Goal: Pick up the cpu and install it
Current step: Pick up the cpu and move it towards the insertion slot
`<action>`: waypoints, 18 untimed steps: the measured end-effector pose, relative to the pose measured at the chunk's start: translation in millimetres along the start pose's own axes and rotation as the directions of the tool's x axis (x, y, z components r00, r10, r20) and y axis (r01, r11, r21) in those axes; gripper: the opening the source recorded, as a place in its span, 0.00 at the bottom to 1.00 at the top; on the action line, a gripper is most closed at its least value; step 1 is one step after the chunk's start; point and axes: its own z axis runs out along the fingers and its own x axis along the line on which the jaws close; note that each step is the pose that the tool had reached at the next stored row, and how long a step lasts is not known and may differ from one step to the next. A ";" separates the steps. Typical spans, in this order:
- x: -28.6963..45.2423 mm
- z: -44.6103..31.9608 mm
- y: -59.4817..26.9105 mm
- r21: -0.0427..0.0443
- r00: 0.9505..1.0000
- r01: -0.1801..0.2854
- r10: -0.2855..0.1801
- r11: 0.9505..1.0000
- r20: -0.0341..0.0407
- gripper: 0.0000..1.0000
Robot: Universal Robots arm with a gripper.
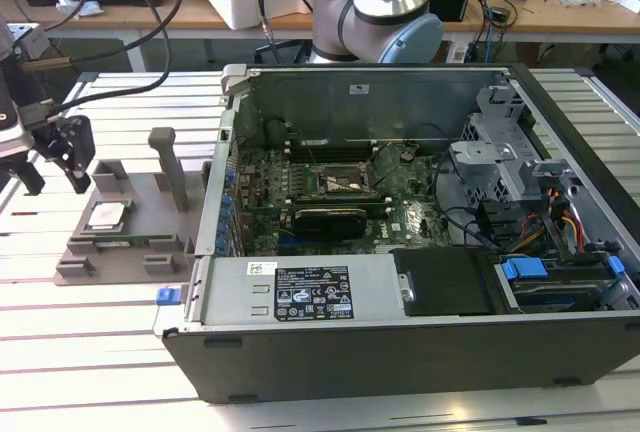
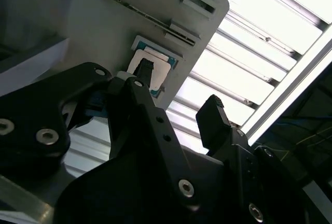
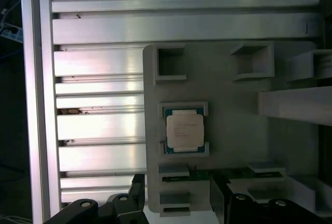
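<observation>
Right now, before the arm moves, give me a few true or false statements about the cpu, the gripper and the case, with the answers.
1. The cpu lies flat in the grey holder. True.
2. The gripper is shut on the cpu. False: it is open and empty, above the holder and apart from the cpu.
3. The case is open, with its motherboard showing. True.
4. The holder stands at the exterior view's right of the case. False: it stands at the exterior view's left.
</observation>
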 end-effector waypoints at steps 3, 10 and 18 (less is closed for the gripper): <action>0.1 3.9 0.1 0.000 1.000 0.000 0.000 1.000 0.000 0.62; 0.4 20.5 0.4 0.003 1.000 0.000 0.000 1.000 0.000 0.62; 0.6 31.2 0.6 0.005 1.000 0.000 0.000 1.000 0.000 0.62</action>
